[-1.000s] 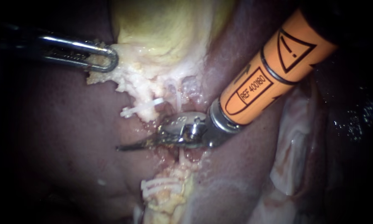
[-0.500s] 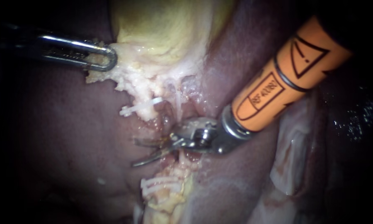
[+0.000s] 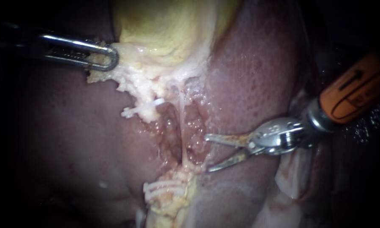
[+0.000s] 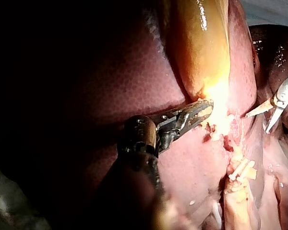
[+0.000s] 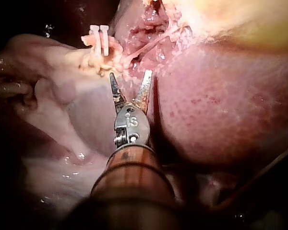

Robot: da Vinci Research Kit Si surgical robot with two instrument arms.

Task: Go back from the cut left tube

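The white-clipped cut left tube (image 3: 150, 109) is found just ahead of the orange-shafted right instrument (image 3: 207, 153), its claw spread apart and empty, so retreat along the shaft is favoured, while the silver left instrument (image 3: 109, 60) is clamped on the yellowish gallbladder (image 3: 164, 25).

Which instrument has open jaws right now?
The right instrument: its two blades stand apart, holding nothing. The left instrument is shut on pale tissue at the gallbladder edge.
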